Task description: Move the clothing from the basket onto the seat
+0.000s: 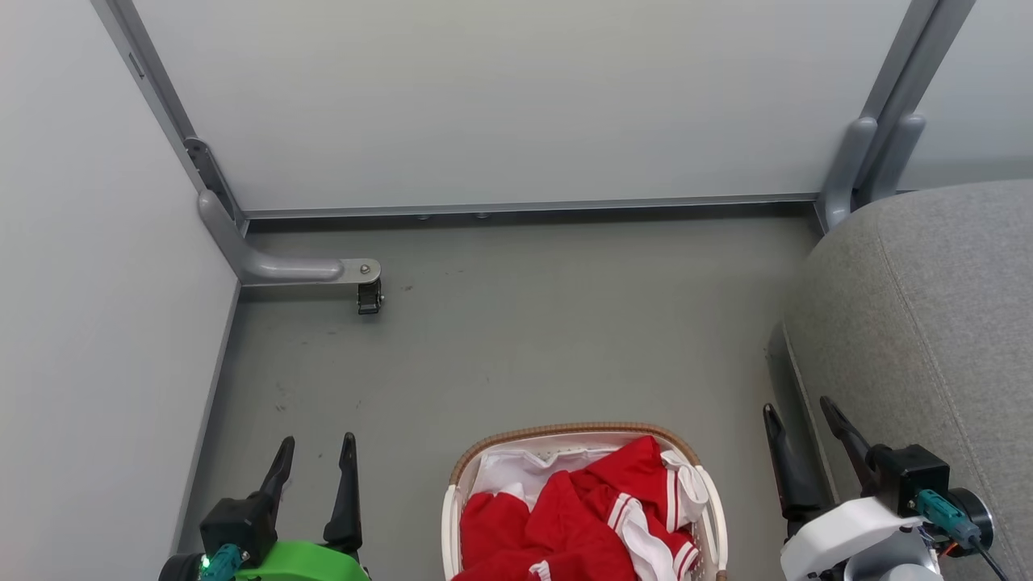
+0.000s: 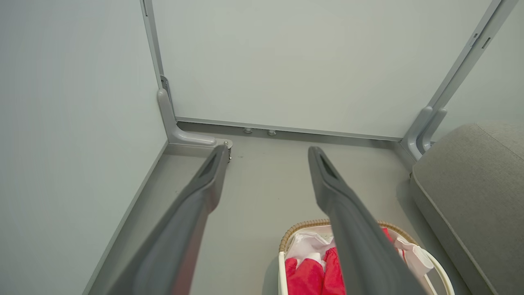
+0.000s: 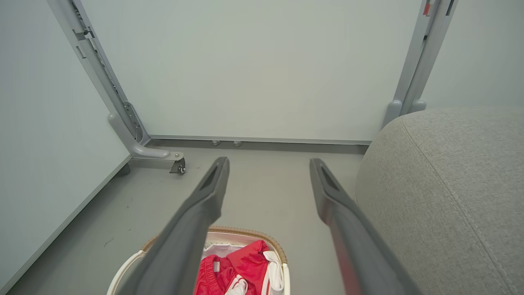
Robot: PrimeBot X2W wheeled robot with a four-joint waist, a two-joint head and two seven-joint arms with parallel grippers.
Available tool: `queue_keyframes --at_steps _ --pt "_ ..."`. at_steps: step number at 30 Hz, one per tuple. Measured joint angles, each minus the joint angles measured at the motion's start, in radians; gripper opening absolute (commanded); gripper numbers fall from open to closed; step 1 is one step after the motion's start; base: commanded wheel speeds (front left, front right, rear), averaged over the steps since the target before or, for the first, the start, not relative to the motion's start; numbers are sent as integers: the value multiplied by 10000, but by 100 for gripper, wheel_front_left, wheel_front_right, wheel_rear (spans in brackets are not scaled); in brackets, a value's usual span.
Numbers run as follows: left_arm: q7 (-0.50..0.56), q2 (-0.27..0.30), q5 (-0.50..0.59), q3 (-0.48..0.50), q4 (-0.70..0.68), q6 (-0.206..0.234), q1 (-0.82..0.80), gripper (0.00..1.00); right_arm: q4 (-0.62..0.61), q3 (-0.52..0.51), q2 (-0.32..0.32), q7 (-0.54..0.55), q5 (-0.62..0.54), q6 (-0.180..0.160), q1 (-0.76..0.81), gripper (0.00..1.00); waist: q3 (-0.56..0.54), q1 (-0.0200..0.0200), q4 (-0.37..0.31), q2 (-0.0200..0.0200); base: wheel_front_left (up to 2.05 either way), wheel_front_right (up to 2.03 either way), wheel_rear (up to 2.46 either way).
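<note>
The basket point(image 1: 565, 432), white with a brown woven rim, stands on the grey floor at the bottom middle of the head view, cut off by the frame edge. Red clothing point(image 1: 581, 520) with white stripes lies heaped inside it over a white liner. The grey seat point(image 1: 928, 323) fills the right side. My left gripper point(image 1: 316, 452) hangs open to the left of the basket, nothing between its fingers. My right gripper point(image 1: 801, 411) is open between the basket and the seat's edge. The left wrist view shows the basket point(image 2: 301, 226) and clothing point(image 2: 311, 276); the right wrist view shows the basket point(image 3: 245, 231), clothing point(image 3: 245, 258) and seat point(image 3: 442, 184).
White partition panels close the space at the back and left. A grey metal foot with a small caster point(image 1: 369, 297) juts onto the floor at the back left corner. A grey post point(image 1: 871, 153) stands at the back right beside the seat. Bare floor lies beyond the basket.
</note>
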Motion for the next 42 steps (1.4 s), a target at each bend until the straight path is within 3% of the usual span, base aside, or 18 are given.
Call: queue_keyframes --at_steps 21,34,42 --pt "-2 6 163 -288 -151 0 -148 100 -196 -100 0 0 -36 0 -105 100 396 0 -18 0 0 0 0" --pt "-2 10 1110 -1336 531 -188 -2592 100 -788 -1074 -8 0 -194 4 -1447 100 2246 0 -175 0 0 0 0" --pt "-2 4 1208 -2976 2140 -205 -4264 100 -1106 -1455 -13 0 -130 4 -2406 100 3879 0 -453 0 0 0 0"
